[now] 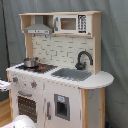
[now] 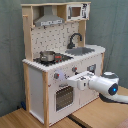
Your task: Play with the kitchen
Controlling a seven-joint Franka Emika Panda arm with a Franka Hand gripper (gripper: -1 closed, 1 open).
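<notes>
The kitchen is a white and light-wood toy unit with a white tile-patterned back, a grey hood, a black faucet, a sink and a small metal pot on the red-ringed stove. In the second exterior view, my gripper reaches in from the right. It is level with the kitchen front panel, beside the knobs and just above the oven door. Only a white tip of the gripper shows at the first exterior view's left edge.
A toy microwave sits in the top shelf. A grey curtain hangs behind the unit. The kitchen stands on a wooden floor. My white arm fills the second exterior view's lower right.
</notes>
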